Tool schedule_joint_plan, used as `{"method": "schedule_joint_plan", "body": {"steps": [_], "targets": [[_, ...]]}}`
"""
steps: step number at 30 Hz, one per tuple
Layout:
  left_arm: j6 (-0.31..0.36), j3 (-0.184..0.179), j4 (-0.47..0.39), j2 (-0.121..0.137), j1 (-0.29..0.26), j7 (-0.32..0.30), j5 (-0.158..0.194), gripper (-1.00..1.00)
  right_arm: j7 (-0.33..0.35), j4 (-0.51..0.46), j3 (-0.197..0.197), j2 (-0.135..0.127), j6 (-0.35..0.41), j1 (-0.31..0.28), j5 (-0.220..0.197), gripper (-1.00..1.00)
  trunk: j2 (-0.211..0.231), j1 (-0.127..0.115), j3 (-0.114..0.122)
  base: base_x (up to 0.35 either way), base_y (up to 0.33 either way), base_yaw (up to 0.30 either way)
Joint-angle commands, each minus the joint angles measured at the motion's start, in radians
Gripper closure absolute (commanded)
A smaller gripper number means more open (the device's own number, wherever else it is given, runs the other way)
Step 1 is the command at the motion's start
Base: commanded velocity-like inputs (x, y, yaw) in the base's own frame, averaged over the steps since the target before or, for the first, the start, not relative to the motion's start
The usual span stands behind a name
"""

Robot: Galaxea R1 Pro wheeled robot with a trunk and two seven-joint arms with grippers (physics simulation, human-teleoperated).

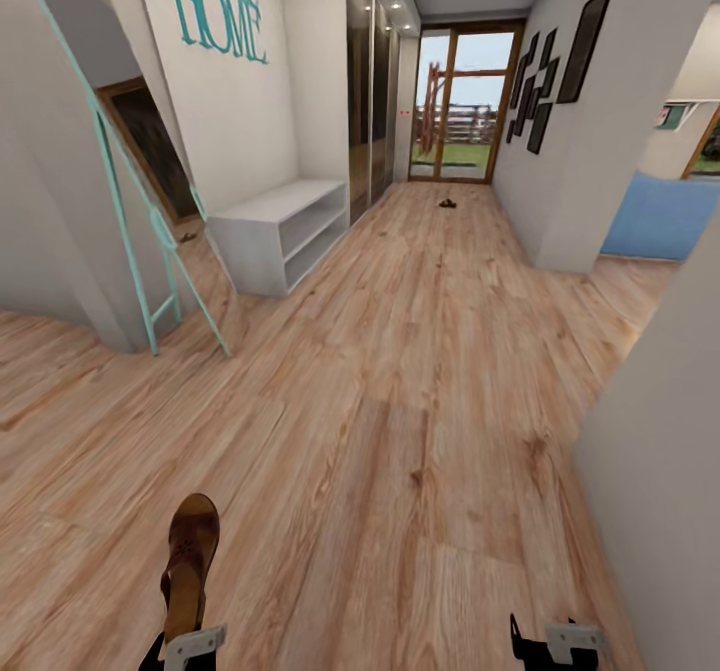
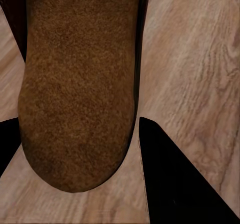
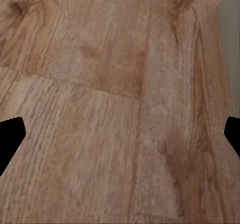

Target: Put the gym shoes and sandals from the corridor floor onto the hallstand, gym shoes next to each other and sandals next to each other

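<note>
Now we carry the sandal [image 1: 190, 563] clamped in the left tool [image 1: 185, 641] toward the hallstand [image 1: 278, 233], keeping it level; the right tool [image 3: 120, 134] hangs apart, empty.

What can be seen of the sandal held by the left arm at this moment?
The sandal is dark brown and leather-looking, with a lighter tan insole and a strap across its upper. It sticks out forward from the left gripper, lifted above the corridor floor, long axis pointing away from the robot. The left wrist view shows its rough, grainy brown insole between the dark fingers, floor planks behind. Nothing but the gripper appears to touch it.
</note>
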Motion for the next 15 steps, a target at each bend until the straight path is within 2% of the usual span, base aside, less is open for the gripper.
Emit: {"method": "schedule_joint_plan", "body": {"steps": [1,15], "targets": [[-0.002,0.001,0.0,0.0,0.0,0.001,-0.003,1.0,-0.006,0.001,0.002,0.0,-0.002,-0.001,0.003,-1.0,0.0,0.0,-0.001,0.339,0.0,0.0],[-0.002,0.001,0.0,0.0,-0.001,0.0,-0.003,1.0,-0.002,0.001,0.004,0.006,-0.002,-0.001,0.005,-1.0,0.0,0.0,-0.001,0.339,0.0,0.0]]}}
